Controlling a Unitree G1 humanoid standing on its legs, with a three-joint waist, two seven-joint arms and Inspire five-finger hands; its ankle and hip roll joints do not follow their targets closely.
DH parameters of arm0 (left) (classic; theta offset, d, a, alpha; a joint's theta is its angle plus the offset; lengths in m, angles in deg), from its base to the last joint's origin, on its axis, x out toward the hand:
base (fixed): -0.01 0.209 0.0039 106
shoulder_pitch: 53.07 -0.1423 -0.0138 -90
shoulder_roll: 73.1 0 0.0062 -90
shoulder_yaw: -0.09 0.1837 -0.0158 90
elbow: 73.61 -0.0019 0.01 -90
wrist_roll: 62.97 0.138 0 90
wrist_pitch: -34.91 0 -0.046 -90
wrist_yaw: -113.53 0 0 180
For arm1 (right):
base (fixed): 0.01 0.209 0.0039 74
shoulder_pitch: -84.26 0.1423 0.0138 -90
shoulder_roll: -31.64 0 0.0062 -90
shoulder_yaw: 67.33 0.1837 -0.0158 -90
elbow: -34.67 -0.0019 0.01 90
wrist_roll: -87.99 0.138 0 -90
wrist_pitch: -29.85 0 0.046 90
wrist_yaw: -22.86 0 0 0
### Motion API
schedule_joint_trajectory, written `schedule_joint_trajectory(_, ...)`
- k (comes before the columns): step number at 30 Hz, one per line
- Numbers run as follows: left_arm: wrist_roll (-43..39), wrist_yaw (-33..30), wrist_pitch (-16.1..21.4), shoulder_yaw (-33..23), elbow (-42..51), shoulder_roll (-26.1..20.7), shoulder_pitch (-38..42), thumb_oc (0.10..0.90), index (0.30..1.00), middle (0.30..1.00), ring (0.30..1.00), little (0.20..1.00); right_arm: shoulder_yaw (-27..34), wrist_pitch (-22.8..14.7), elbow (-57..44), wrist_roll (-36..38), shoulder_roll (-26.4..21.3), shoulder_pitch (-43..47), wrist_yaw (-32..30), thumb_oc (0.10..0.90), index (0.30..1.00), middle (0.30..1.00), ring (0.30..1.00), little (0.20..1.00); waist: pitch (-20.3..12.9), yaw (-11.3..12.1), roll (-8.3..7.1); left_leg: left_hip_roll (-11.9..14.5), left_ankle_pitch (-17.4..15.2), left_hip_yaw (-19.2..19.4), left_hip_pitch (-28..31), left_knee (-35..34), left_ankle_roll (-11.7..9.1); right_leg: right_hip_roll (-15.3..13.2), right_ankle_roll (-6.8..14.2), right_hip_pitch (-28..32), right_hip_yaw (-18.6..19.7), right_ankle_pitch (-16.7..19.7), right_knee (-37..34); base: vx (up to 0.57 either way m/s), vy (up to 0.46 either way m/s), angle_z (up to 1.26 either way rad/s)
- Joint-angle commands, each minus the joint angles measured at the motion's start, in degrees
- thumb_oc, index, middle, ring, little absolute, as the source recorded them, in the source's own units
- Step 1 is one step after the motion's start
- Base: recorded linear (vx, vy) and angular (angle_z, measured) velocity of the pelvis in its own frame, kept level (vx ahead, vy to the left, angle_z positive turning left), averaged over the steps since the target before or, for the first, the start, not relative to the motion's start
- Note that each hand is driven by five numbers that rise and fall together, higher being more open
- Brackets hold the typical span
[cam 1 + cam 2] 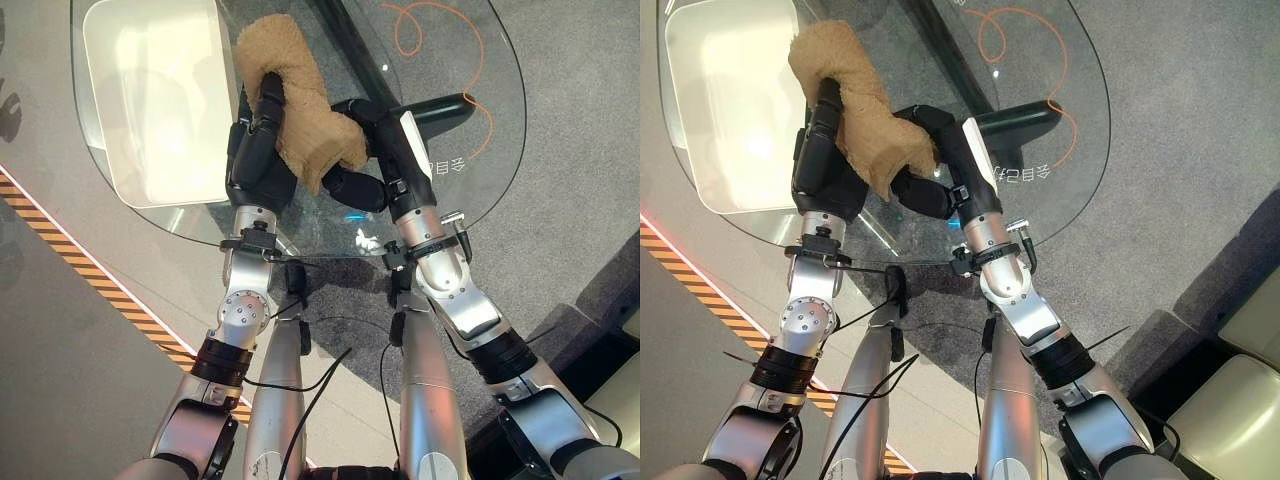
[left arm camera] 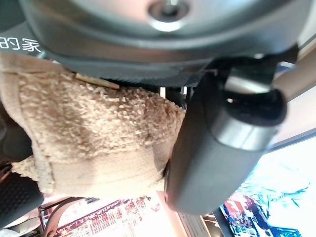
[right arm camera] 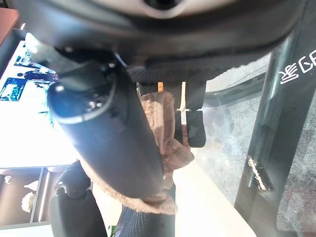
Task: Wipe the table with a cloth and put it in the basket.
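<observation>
A tan fluffy cloth (image 1: 300, 110) is bunched up over the middle of the glass table (image 1: 500, 130), and both hands hold it. My left hand (image 1: 255, 155) grips its left side, with dark fingers curled over the top of the fabric. From the right, my right hand (image 1: 375, 150) closes round the cloth's lower end. The left wrist view has the cloth (image 2: 98, 138) pressed against that hand's thumb (image 2: 222, 148). In the right wrist view the thumb (image 3: 108, 133) pins the cloth (image 3: 168, 143). The white basket (image 1: 110, 120) stands on the table's left part, just left of my left hand.
An orange cable (image 1: 440, 40) and the dark table base (image 1: 440, 108) show through the glass on the right. Black and orange striped tape (image 1: 90, 270) runs across the floor at the left. The table's near rim lies close to both wrists.
</observation>
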Motion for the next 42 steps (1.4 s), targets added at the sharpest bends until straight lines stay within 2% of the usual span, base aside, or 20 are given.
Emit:
schedule_joint_trajectory(1, 3.2, 7.5, 3.9, -0.3, 8.6, 0.3, 6.3, 0.1, 0.3, 0.3, 0.3, 0.2, 2.1, -5.7, -9.7, -0.9, 3.0, 5.1, -0.3, 0.742, 0.851, 0.851, 0.851, 0.842, -1.6, 1.2, -1.1, -5.1, -1.7, 0.0, 0.5, 0.7, 4.2, 5.1, -2.0, 2.1, -1.6, 0.2, -2.9, 0.0, 0.0, 0.0)
schedule_joint_trajectory(2, 3.1, 7.4, 4.1, -0.3, 8.6, 0.3, 6.4, 0.1, 0.3, 0.3, 0.3, 0.2, 2.0, -5.7, -9.7, -1.0, 3.1, 5.1, -0.3, 0.8, 0.9, 0.9, 0.9, 0.9, -1.6, 1.2, -1.07, -5.1, -1.7, 0.0, 0.6, 0.7, 4.2, 5.1, -2.0, 2.2, -1.5, 0.2, -2.9, 0.0, 0.0, 0.0)
schedule_joint_trajectory(10, 3.1, 7.3, 6.4, -0.7, 8.6, 0.4, 6.4, 0.1, 0.3, 0.3, 0.3, 0.2, 2.1, -5.8, -9.3, -0.5, 3.0, 5.3, -0.1, 0.8, 0.9, 0.9, 0.9, 0.9, -1.6, 1.2, -0.99, -5.2, -1.7, -0.1, 0.4, 0.8, 4.2, 5.1, -2.0, 2.0, -1.4, 0.2, -2.9, 0.0, 0.0, 0.0)
schedule_joint_trajectory(20, 2.6, 3.6, 14.4, -2.7, 8.8, 1.2, 6.0, 0.1, 0.3, 0.3, 0.3, 0.2, 2.4, -5.8, -9.2, -1.1, 3.4, 5.0, -0.7, 0.8, 0.9, 0.9, 0.9, 0.9, -1.6, 1.4, -1.03, -5.4, -1.6, -0.3, 0.4, 0.8, 4.2, 5.2, -2.1, 1.9, -1.4, 0.2, -2.9, 0.0, 0.0, 0.0)
schedule_joint_trajectory(34, 4.4, -0.3, 22.4, -5.8, 8.5, 0.6, 7.2, 0.1, 0.3, 0.3, 0.3, 0.2, 2.9, -5.0, -8.8, -2.0, 3.8, 5.6, -1.7, 0.8, 0.9, 0.9, 0.9, 0.9, -1.6, 1.7, -0.94, -5.4, -1.5, -0.4, 0.6, 0.7, 4.0, 5.3, -2.2, 2.2, -1.4, -0.1, -2.8, 0.0, 0.0, 0.0)
schedule_joint_trajectory(39, 8.4, -4.4, 24.2, -6.2, 9.0, 0.3, 7.7, 0.1, 0.3, 0.3, 0.3, 0.2, 3.2, -5.0, -8.2, -3.7, 3.6, 5.6, -3.7, 0.8, 0.9, 0.9, 0.9, 0.9, -1.6, 1.7, -0.91, -5.4, -1.4, -0.3, 0.7, 0.4, 4.0, 5.3, -2.2, 2.2, -1.4, -0.1, -2.9, 0.0, 0.0, 0.0)
schedule_joint_trajectory(42, 13.4, -9.4, 25.8, -6.5, 8.0, -0.4, 8.4, 0.1, 0.3, 0.3, 0.3, 0.2, 3.7, -5.1, -6.9, -5.3, 2.6, 6.0, -6.4, 0.8, 0.9, 0.9, 0.9, 0.9, -1.6, 1.7, -0.9, -5.3, -1.3, -0.3, 0.8, 0.2, 3.9, 5.3, -2.2, 2.4, -1.4, -0.1, -3.1, 0.0, 0.0, 0.0)
